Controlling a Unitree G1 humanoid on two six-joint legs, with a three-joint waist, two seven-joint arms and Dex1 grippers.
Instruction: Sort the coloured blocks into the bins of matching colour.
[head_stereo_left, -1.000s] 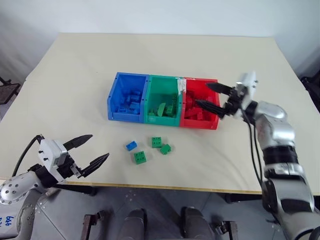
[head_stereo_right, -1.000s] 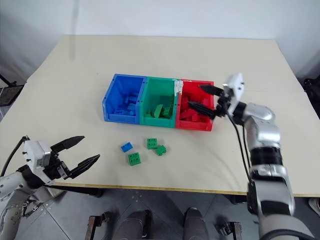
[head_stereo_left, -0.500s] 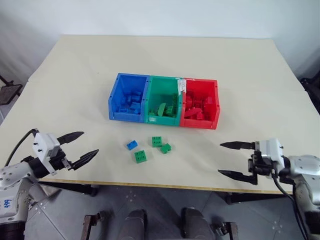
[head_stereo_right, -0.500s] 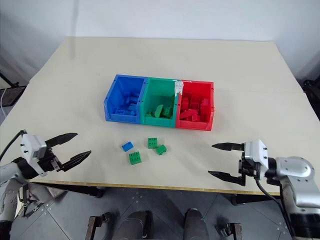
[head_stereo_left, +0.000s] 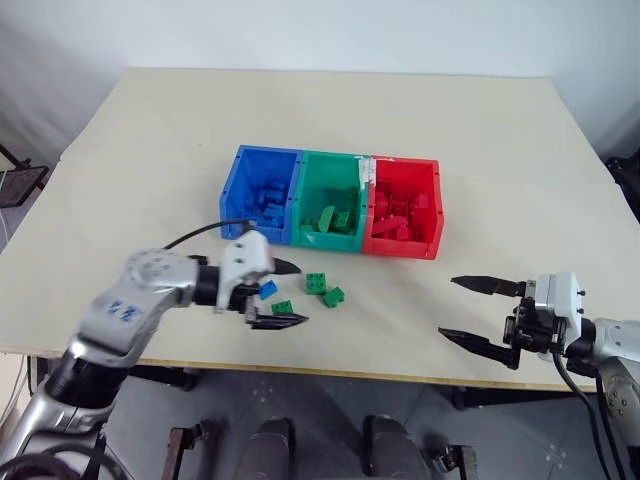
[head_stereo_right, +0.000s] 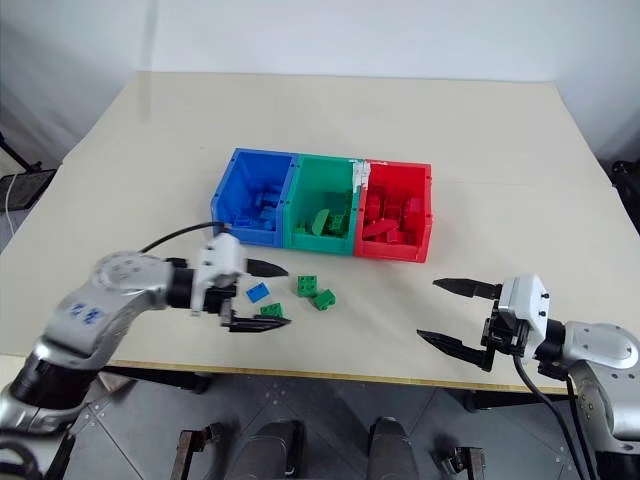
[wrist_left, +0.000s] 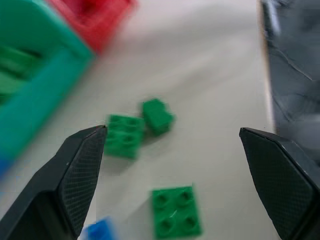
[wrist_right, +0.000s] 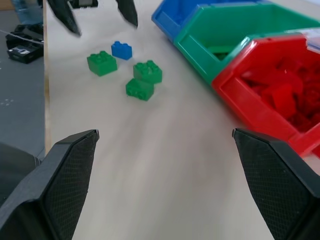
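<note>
Four loose blocks lie between the bins and the table's near edge (both grippers' fingers spread, empty).

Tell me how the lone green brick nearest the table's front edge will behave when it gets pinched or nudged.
The green brick looks like rigid studded plastic, so it probably won't flex. It lies flat and squat, so it should slide rather than roll or tip. Being small between the open left hand fingers, it's likely light and may skid on the smooth table.

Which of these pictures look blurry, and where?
Left wrist view: the green bin and red bin smear at the edges, and the blue block is soft. Right wrist view: the left gripper is streaked. Both eye views: the left arm and gripper are blurred, the rest sharp, evenly lit.
</note>
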